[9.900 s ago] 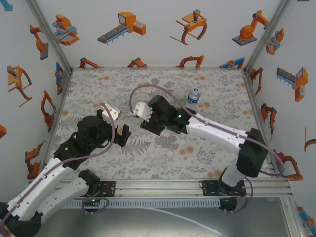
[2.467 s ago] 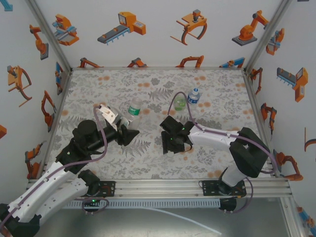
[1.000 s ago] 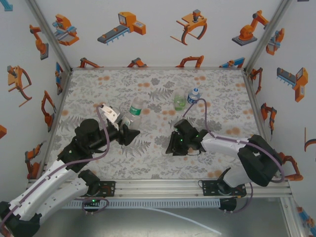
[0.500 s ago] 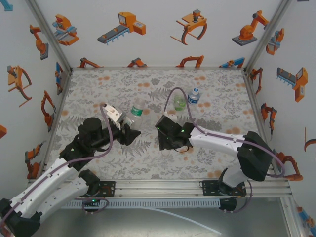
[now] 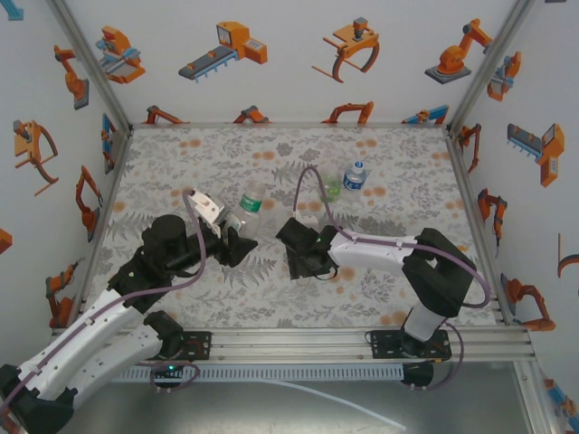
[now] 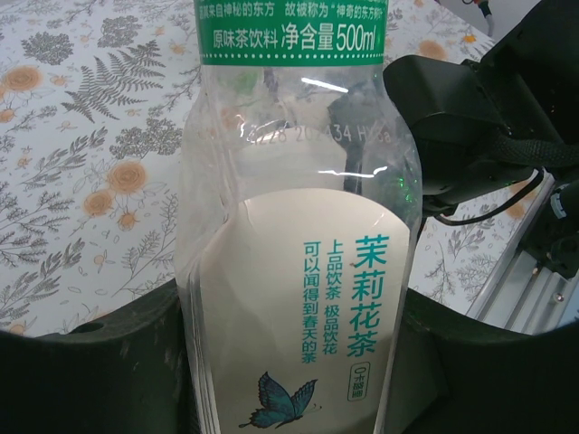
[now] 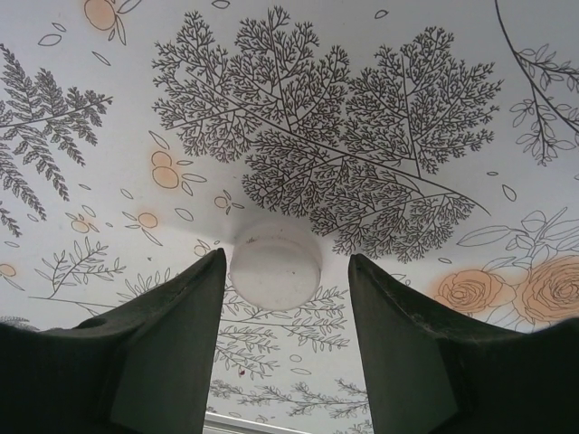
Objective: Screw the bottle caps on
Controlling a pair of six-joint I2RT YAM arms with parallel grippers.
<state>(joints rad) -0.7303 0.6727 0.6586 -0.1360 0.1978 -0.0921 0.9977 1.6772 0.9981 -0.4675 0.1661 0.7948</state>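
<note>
My left gripper [image 5: 232,237] is shut on the lower body of a colourless bottle [image 5: 246,210] with a green band, holding it tilted over the left-centre of the table. In the left wrist view this bottle [image 6: 298,262] stands between the jaws of the left gripper [image 6: 298,362], its cream label with a butterfly facing the camera. My right gripper [image 5: 304,263] is low over the table's middle. The right wrist view has the right gripper [image 7: 287,262] open, with a white bottle cap [image 7: 274,265] lying flat on the cloth between the fingertips, close to the left finger [image 7: 181,334].
A green-tinted bottle [image 5: 331,189] and a blue-labelled bottle [image 5: 355,176] stand upright at the back right, behind the right arm's cable [image 5: 308,185]. The floral tablecloth [image 5: 181,154] spreads to the walls. The right arm's black body [image 6: 470,127] sits just right of the held bottle.
The right gripper has come down to the table's middle with its open jaws around the white cap. The left arm has edged right with the bottle now held.
</note>
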